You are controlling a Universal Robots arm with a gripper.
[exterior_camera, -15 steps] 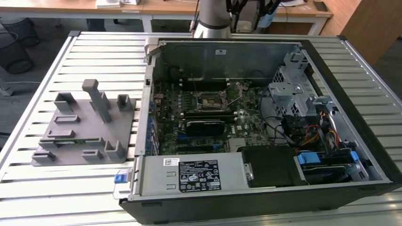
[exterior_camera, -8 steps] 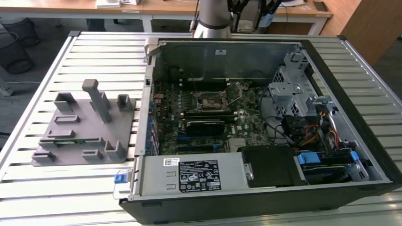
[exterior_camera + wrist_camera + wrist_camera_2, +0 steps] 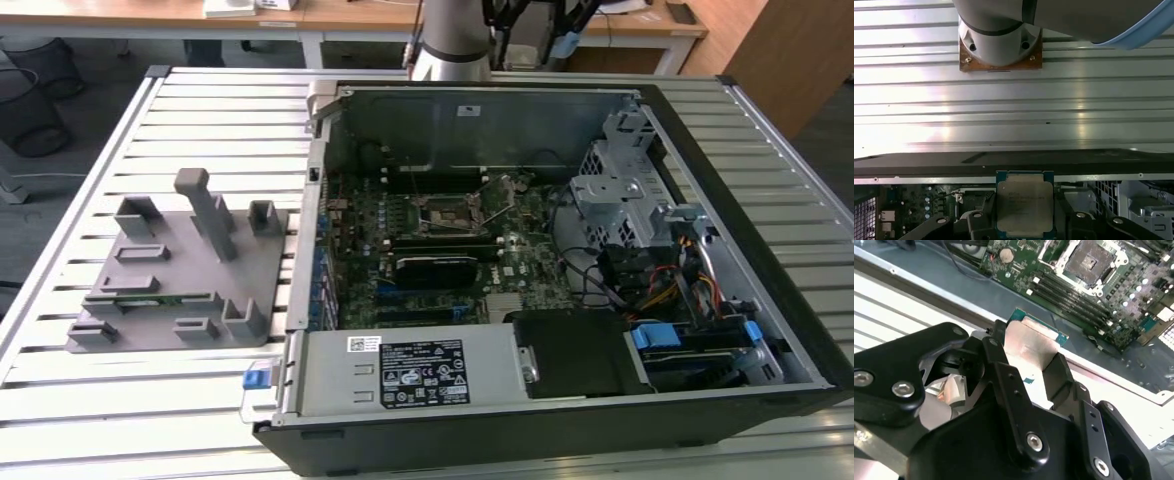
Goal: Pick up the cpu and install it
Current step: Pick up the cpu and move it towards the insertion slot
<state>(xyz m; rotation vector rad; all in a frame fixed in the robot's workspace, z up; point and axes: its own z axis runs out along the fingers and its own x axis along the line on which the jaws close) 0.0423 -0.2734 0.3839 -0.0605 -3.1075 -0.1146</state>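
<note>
The ribbed metal bench spread wide around the open black computer case. Inside, the green board carried a square socket, its lid raised. Above the case's wall edge, the black tool gripped the flat, silver-topped cpu by two opposite sides.

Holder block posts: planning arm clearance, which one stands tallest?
The narrow middle post, flanked by shorter ones; its top rises above all others on the holder block.
</note>
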